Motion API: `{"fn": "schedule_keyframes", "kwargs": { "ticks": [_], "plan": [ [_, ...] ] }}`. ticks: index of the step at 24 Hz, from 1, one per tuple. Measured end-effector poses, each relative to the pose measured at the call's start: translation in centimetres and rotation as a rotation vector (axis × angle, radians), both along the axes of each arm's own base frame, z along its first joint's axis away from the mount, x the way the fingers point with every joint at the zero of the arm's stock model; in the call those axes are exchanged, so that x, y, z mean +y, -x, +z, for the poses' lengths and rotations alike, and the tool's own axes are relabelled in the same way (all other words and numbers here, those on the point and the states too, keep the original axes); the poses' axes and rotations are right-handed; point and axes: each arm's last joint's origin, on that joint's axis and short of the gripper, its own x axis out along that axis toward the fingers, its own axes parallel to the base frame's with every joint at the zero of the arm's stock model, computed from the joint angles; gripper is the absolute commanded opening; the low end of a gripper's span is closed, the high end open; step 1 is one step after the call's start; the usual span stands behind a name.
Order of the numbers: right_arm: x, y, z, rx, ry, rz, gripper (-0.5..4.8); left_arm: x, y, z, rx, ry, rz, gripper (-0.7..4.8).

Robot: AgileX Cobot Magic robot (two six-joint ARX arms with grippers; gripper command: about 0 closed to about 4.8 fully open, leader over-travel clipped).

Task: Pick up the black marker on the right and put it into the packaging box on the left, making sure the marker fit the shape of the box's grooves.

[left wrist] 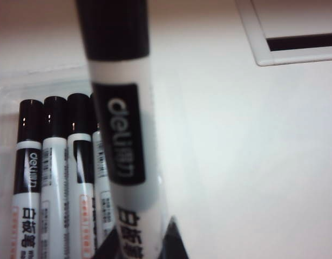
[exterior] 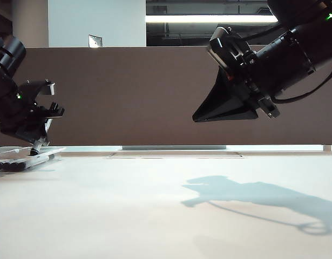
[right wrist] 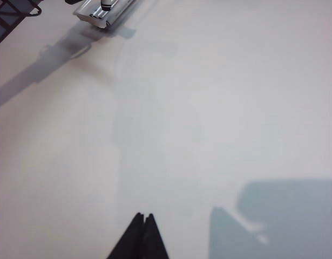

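My left gripper [left wrist: 141,236] is shut on the black marker [left wrist: 121,124], a white barrel with a dark label and a black cap. It holds the marker tilted just above the packaging box [left wrist: 41,81]. Several identical markers [left wrist: 55,162] lie side by side in that clear tray, and the held one hangs over their outer edge. In the exterior view the left gripper [exterior: 36,147] is low at the far left, right over the packaging box [exterior: 14,151]. My right gripper [exterior: 197,117] hangs high at the right, shut and empty, with its fingertips [right wrist: 143,217] pressed together over bare table.
A white-framed slot [left wrist: 295,48] is set into the tabletop beyond the box, seen as a flat strip [exterior: 176,155] at the table's back edge. A brown wall [exterior: 133,91] closes the back. The right arm's shadow [exterior: 252,194] falls on the table.
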Motion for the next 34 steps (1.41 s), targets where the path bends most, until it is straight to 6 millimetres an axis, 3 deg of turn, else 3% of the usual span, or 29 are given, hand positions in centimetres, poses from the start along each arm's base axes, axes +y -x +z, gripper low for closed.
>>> {"fn": "schedule_keyframes", "kwargs": {
  "ticks": [34],
  "plan": [
    [0.0, 0.0, 0.0, 0.0, 0.0, 0.0, -0.06, -0.1, -0.4, -1.9, 0.051, 0.0, -0.002, -0.02]
  ]
}}
